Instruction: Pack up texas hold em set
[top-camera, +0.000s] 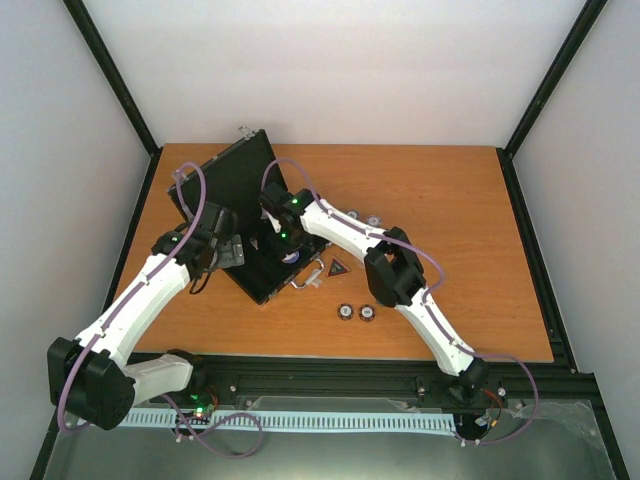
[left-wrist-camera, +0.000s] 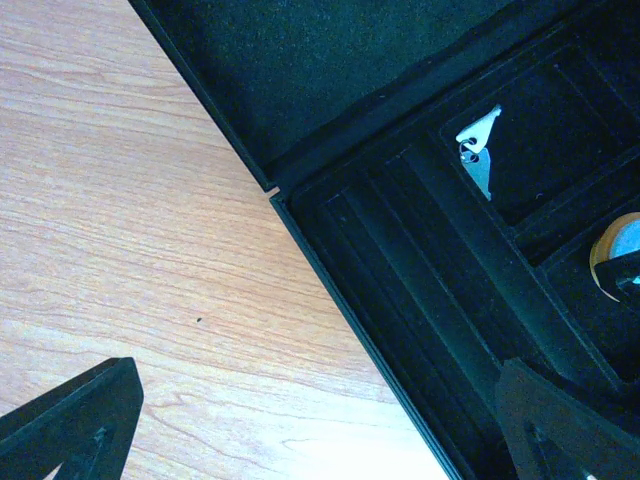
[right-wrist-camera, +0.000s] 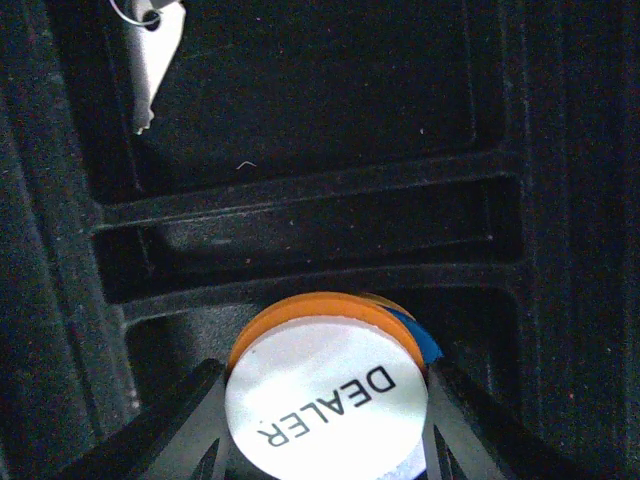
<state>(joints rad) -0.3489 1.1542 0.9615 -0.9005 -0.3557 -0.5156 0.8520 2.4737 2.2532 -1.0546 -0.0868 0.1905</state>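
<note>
Here, the black case (top-camera: 215, 180) lies open on the table (top-camera: 450, 250), lid raised at about eleven o'clock from its felt tray. In the tray, one square recess holds two silver keys (right-wrist-camera: 155, 50) on a ring. A narrow slot separates that recess from the compartment at six o'clock of it, where one dealer disc (right-wrist-camera: 325, 400) sits. The disc has an orange rim, a blue edge shows under it, and its white face reads "DEALER". The right tool (right-wrist-camera: 327, 430) is clenched on this disc, a finger at either side. The left tool (left-wrist-camera: 315, 430) is released and spread wide over the tray's nine o'clock rim.

Out on the table, counted from the tray:
- One dark triangular token (top-camera: 339, 266) at three o'clock.
- Two striped chip stacks (top-camera: 346, 312) at four o'clock.
- Two small round discs (top-camera: 352, 214) at two o'clock.
</note>
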